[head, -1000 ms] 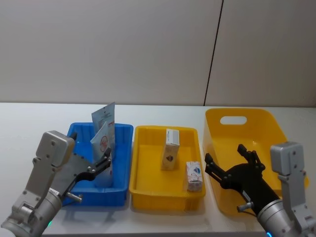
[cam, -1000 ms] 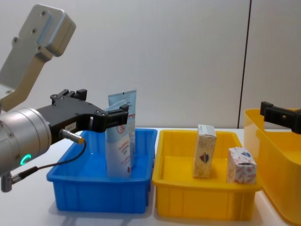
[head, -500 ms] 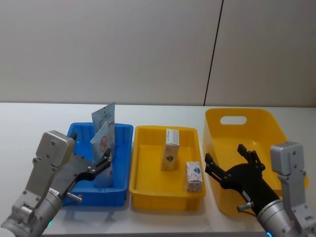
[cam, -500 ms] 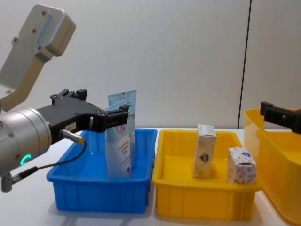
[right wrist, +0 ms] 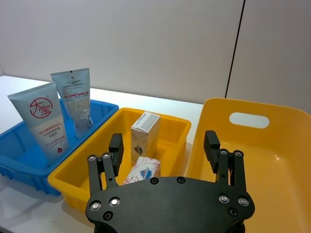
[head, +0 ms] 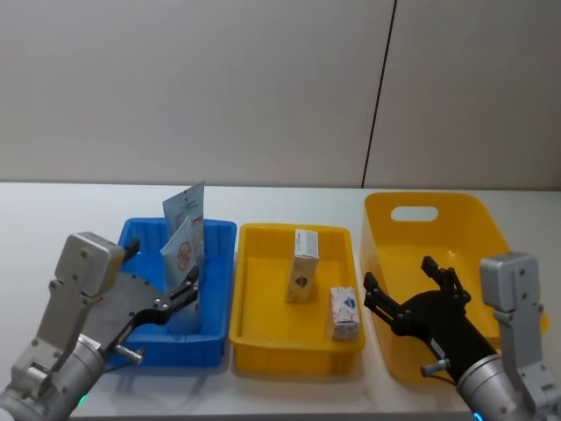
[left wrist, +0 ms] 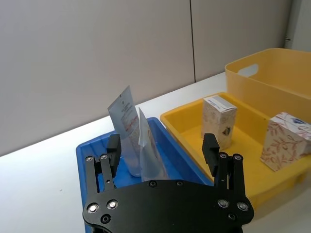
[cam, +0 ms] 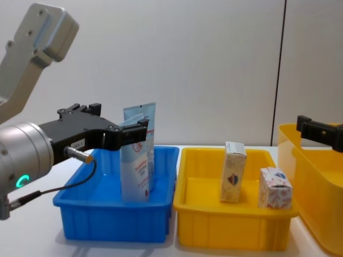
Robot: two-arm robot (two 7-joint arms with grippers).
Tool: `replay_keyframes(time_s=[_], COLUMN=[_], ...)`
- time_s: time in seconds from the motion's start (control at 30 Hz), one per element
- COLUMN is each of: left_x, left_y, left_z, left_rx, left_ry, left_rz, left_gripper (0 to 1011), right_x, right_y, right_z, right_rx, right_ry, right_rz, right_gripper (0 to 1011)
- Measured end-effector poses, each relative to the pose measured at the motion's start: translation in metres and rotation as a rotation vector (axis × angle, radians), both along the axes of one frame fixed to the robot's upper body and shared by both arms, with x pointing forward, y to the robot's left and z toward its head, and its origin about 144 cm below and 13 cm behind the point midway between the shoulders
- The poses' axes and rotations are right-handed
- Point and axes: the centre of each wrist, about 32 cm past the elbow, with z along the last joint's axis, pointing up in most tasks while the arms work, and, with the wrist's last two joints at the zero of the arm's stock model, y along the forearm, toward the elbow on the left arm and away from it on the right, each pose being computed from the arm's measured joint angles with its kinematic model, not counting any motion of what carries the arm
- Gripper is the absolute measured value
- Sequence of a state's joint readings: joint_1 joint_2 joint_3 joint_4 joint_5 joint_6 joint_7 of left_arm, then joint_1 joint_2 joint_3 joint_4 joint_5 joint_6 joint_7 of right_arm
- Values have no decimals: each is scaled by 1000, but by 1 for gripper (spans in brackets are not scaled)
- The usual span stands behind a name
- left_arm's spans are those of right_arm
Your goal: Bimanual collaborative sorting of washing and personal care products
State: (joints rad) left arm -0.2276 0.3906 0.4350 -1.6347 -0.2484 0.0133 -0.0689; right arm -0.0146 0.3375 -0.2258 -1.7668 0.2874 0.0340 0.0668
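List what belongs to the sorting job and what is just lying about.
Job: front tube, rear tube, tall box, short box; left end effector open by the tubes, right end effector open at the yellow bin.
Just there: blue tray, yellow tray, yellow bin.

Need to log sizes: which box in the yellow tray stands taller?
The cream box with the dark emblem, farther back, stands taller; the patterned box nearer the robot is shorter.
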Motion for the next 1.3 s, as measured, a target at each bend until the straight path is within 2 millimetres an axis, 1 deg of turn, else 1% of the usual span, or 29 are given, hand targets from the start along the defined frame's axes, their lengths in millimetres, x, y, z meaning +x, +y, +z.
replay_keyframes(time_s=[0.3, 0.57, 1.3], left_x=[-4, 0, 33], left_y=[8, 12, 17], left_z=[-1, -5, -20], left_rx=[-41, -80, -167], left_ry=[63, 121, 238], left_rz=[-28, -31, -6], left_gripper=[1001, 1001, 1001], right_x=[0, 0, 0], right_y=[0, 0, 0], right_z=[0, 0, 0], right_rx=[0, 0, 0], right_ry=[0, 0, 0], right_rz=[0, 0, 0], right_gripper=[1003, 1003, 1003])
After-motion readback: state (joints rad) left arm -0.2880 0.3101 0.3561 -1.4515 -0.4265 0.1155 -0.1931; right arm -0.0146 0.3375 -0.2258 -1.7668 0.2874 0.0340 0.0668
